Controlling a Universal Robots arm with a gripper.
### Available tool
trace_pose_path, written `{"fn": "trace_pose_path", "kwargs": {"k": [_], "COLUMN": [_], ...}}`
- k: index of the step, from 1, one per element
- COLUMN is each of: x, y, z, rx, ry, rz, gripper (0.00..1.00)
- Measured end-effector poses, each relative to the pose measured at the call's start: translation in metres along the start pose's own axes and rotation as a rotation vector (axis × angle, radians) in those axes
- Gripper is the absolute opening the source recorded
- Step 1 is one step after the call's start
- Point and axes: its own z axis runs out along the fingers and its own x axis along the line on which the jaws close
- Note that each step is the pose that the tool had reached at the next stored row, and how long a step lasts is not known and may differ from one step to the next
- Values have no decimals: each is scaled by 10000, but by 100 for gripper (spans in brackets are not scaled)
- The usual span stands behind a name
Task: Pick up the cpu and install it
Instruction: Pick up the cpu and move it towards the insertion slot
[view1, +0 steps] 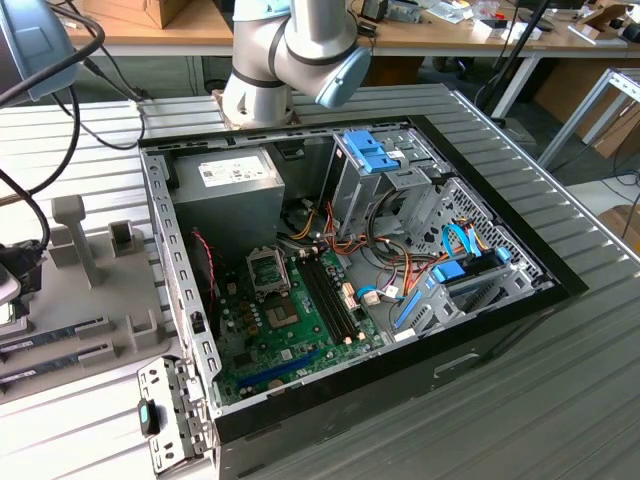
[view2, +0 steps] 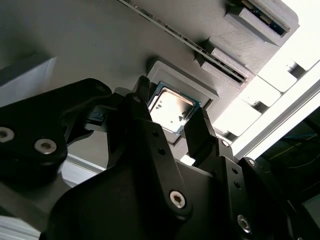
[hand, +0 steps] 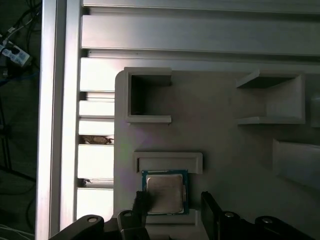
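Claw (hand: 174, 204) open a little wider than the chip, gripping nothing, open case (view1: 420, 350), grey tray (view1: 100, 290) at the case's 9 o'clock in the exterior view, cpu (hand: 164, 192) flat in the tray's square pocket, between the claw's fingers (hand: 210, 202).

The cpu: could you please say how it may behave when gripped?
The cpu looks thin, flat and metal-topped: probably stiff and light. Its thin edges may give little grip. Seated in the tray's recess, it likely won't slide.
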Motion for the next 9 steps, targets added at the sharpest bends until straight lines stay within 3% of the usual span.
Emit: {"fn": "trace_pose_path", "kwargs": {"k": [9], "x": [27], "y": [28], "z": [25], "rx": [23], "ry": [0], "rz": [0], "gripper": [56]}}
